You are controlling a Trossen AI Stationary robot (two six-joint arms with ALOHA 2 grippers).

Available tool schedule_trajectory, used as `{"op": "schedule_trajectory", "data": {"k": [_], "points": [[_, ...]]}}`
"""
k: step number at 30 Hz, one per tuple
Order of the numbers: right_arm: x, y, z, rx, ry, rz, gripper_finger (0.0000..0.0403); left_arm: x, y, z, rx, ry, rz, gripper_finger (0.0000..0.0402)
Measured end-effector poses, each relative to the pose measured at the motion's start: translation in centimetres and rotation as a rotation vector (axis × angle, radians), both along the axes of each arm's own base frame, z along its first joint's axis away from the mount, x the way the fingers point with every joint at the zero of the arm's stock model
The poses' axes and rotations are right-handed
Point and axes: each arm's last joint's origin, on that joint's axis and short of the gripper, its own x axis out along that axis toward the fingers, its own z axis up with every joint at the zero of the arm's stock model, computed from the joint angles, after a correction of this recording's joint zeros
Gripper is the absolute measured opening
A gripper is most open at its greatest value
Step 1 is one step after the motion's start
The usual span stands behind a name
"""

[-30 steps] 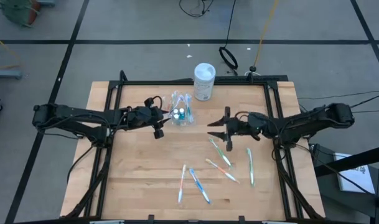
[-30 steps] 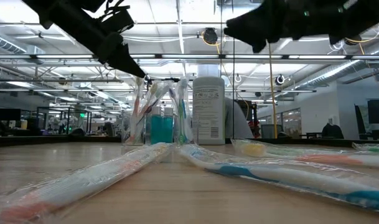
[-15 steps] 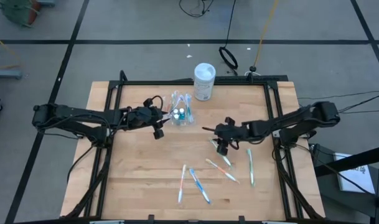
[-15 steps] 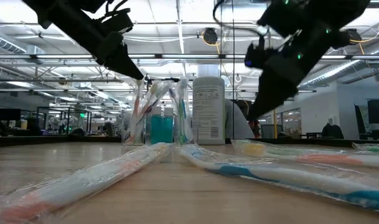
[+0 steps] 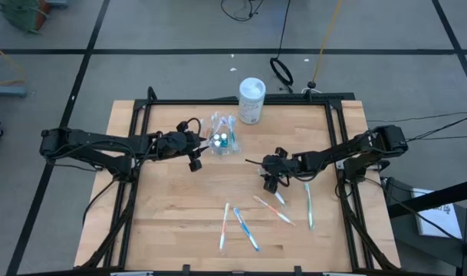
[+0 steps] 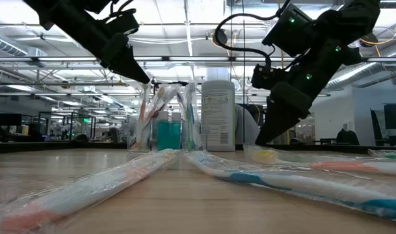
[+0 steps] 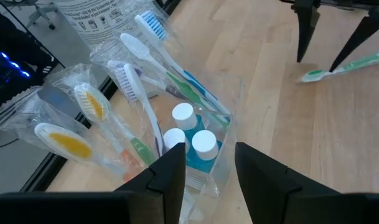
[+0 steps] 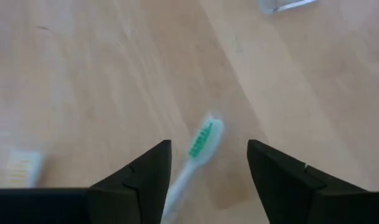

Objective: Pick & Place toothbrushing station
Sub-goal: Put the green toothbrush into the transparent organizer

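Your right gripper [image 8: 205, 165] open over a green toothbrush [image 8: 195, 152], white container [image 5: 251, 100] behind the cup [image 5: 224, 140], brush lying flat, bristles ahead, left gripper [image 7: 205, 171] open by the cup.

Toothbrushes [image 7: 145, 93], tubes [image 7: 189, 134], seemingly cupped

This is a big open lab or industrial workspace, not a home. A wooden table [image 5: 179, 207] in a black metal frame [image 5: 133, 130] stands on a grey concrete floor [image 5: 141, 31] marked with dark lines, with cables [image 5: 279, 69] lying loose on the floor beyond its far edge. Behind the table the room runs deep, with ceiling pipes and beams [image 6: 184, 62], strip lights [image 6: 204, 8] and rows of workstations with monitors [image 6: 9, 120].
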Motion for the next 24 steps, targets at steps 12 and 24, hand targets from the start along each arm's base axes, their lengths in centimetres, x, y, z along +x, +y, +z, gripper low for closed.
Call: {"op": "schedule_trajectory", "data": {"k": [12,24], "points": [[-0.6,0.1,-1.1,0.134,-0.019,-0.101,0.0174,0.0,0.0,0.0,-0.001,0.001,-0.002,0.0145],[-0.5,-0.1,-2.7,0.029,-0.045,-0.05,0.0035,0.0,0.0,0.0,0.008,0.005,-0.008,0.0145]]}}
